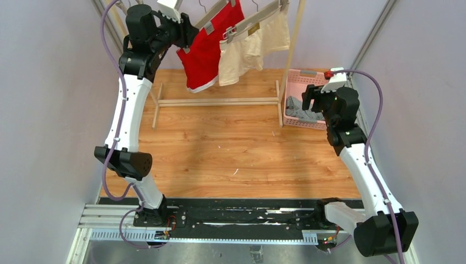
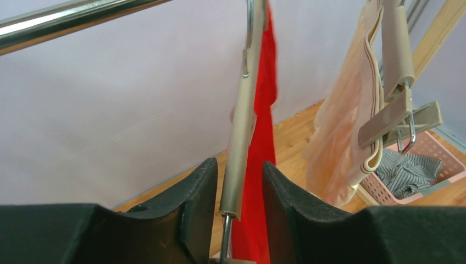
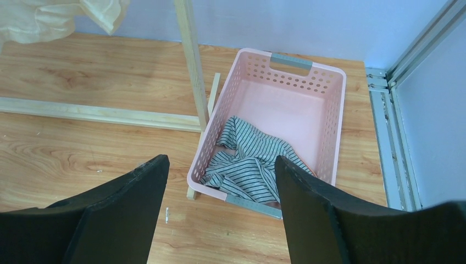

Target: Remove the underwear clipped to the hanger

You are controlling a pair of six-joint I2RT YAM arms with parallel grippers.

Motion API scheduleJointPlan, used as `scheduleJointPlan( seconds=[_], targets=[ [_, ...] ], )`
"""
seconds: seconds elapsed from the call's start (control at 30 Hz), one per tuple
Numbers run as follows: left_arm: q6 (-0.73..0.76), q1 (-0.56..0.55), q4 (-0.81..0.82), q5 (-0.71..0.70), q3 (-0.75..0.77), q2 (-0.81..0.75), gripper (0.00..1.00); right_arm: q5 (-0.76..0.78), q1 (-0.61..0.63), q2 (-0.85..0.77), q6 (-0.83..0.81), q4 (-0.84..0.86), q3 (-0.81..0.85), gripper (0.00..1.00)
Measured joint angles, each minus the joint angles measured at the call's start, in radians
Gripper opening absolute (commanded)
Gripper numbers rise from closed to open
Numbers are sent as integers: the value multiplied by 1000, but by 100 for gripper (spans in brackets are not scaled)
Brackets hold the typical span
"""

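The red underwear (image 1: 207,50) hangs from a beige clip hanger (image 2: 242,132) on the rail. My left gripper (image 1: 188,34) is raised to that hanger's left end. In the left wrist view (image 2: 240,165) its jaws stand narrowly apart, with the hanger's end and the red cloth (image 2: 265,104) between them. The cream underwear (image 1: 248,48) hangs clipped on the hanger beside it and also shows in the left wrist view (image 2: 335,137). The grey striped underwear (image 3: 253,165) lies in the pink basket (image 3: 231,99). My right gripper (image 3: 220,160) is open and empty above the basket's near edge.
The wooden rack's base bar (image 1: 220,102) and right post (image 1: 291,44) stand at the back of the table. The post (image 3: 189,60) rises just left of the basket (image 1: 301,77). A metal rail (image 2: 82,16) runs above the left gripper. Walls close in on both sides.
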Motion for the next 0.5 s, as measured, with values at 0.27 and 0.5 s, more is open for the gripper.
scheduleJointPlan(
  seconds=[0.27,0.5],
  targets=[
    [-11,-14,7,-10,-3,-7,30,0,0,-9,-5,0,-2,72],
    [-12,-22,13,-34,-3,3,21,0,0,-9,-13,1,-11,72]
  ],
)
